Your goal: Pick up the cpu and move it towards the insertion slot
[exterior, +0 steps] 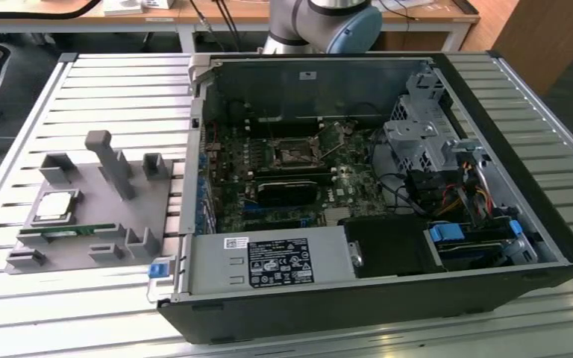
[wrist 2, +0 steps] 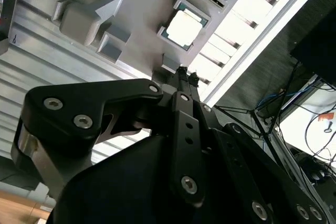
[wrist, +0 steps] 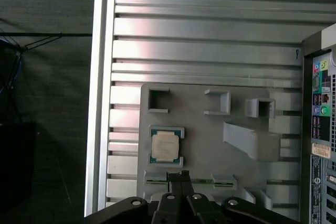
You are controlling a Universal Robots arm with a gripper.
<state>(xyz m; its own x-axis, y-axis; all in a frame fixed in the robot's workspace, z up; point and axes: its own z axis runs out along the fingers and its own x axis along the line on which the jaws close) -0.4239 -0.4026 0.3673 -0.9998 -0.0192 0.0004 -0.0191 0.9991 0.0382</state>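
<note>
Nothing done yet: cpu [exterior: 56, 205] sits in holder [exterior: 107, 212], exterior view's left, well apart from slot [exterior: 295, 154]. Pincer [wrist: 178, 174] narrow, empty, high above holder.

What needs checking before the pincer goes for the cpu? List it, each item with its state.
1. cpu lying flat in its pocket on the grey holder: ok.
2. Pincer empty: ok.
3. Pincer open for the grasp: not ok, shut.
4. Pincer over the cpu: not ok, its tips are high above the holder.
5. Computer case open, insertion slot in view: ok.
</note>
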